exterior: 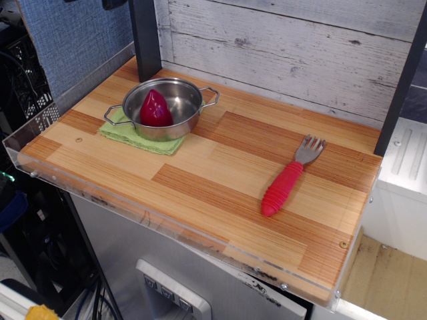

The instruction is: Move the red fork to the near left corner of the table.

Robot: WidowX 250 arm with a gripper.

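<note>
Jaws: no gripper shows anywhere in this view, so whether they stand open or closed cannot be told.
Arm: out of frame as well; nothing of its pose can be read here.
Red fork (288, 179): lies flat on the right part of the table (200, 193), untouched, ribbed red handle pointing toward the near edge, silver tines toward the back wall, tilted a little to the right.
Goal corner: the near left corner of the table looks bare wood, well apart from the fork, at the clear acrylic rim (20, 143).
Steel pot (163, 107): stands on the back left part of the table, partly on a small green cloth (137, 139), with a dark-red pepper-like toy (155, 110) inside it.
Step in hand: judged from how things lie, the task has not begun; the approach and pick of the fork come first.
Next move: probably a descent over the thick handle, jaws set across it, then a carry leftward along the near side.
Risk: the path should keep in front of the pot and cloth, and the release should stop short of the rim.
</note>
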